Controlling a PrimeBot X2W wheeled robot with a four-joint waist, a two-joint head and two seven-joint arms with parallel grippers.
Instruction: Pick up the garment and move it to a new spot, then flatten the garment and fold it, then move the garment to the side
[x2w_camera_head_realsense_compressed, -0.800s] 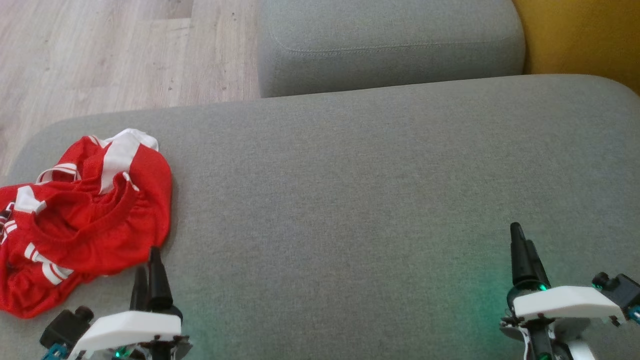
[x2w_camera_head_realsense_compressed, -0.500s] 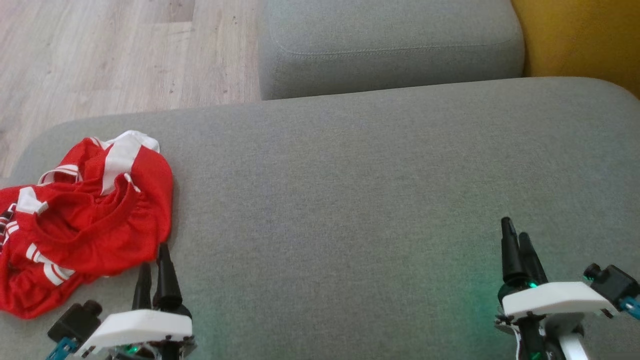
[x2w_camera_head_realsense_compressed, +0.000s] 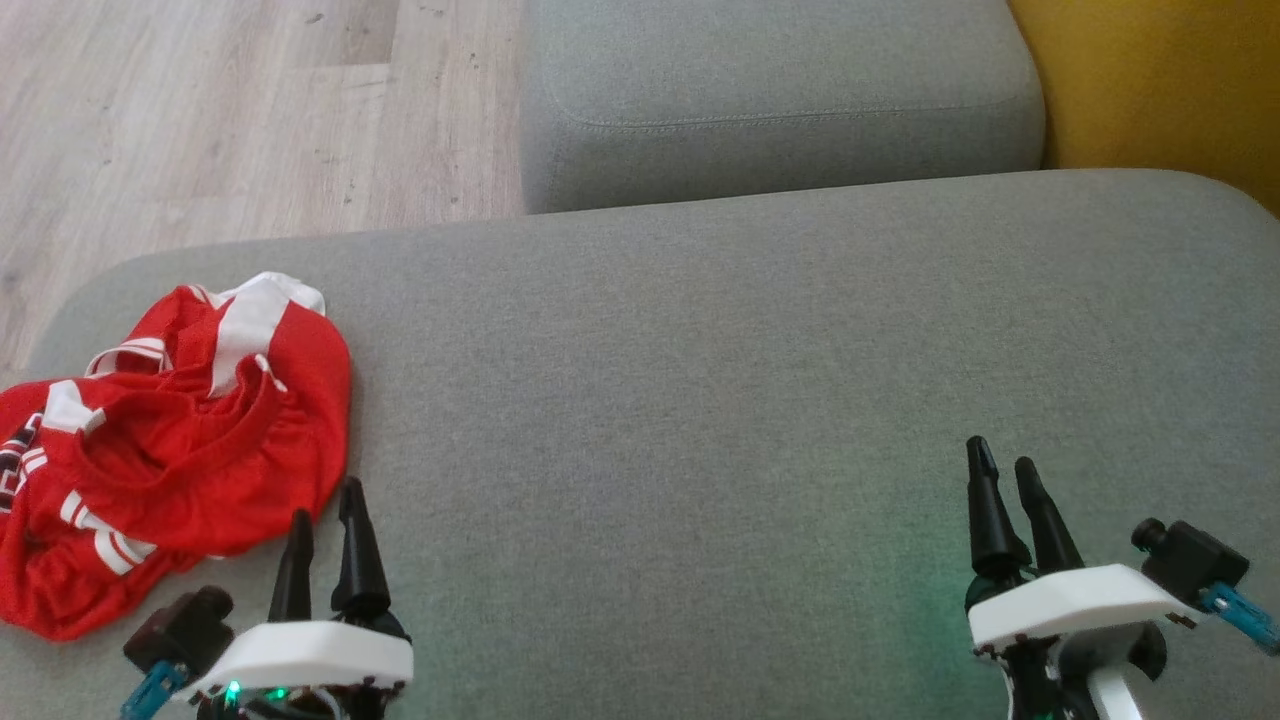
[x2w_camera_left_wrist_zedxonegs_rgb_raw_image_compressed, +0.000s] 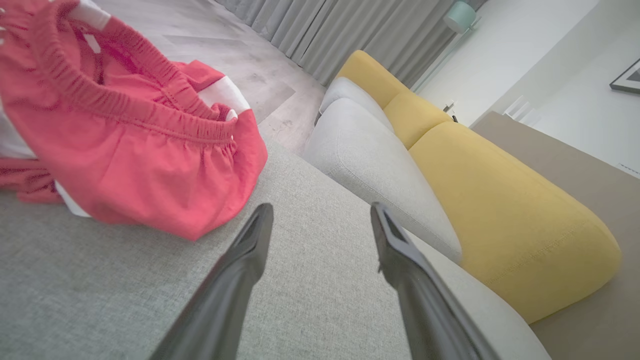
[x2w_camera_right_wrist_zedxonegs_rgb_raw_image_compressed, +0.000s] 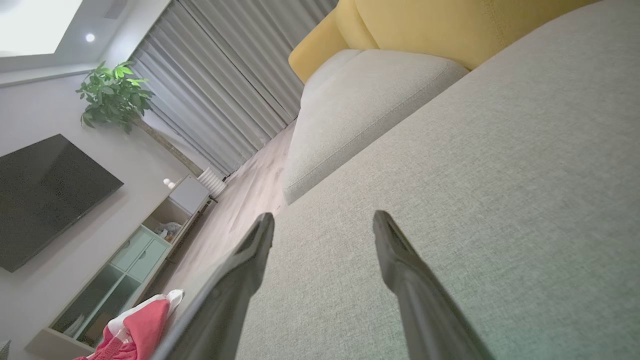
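Shifted inward since the earlier frame, left end effector (x2w_camera_head_realsense_compressed: 325, 500) hangs released just beside the crumpled red shorts (x2w_camera_head_realsense_compressed: 170, 450) at the grey sofa cushion's (x2w_camera_head_realsense_compressed: 700, 400) left edge; right end effector (x2w_camera_head_realsense_compressed: 1001, 452) released, over open cushion well apart from them.

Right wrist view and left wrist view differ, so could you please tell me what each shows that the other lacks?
Right wrist view, not left: a television, a potted plant and a shelf unit. Left wrist view, not right: a framed picture. Both: the red garment, the grey seat, yellow cushions, grey curtains.
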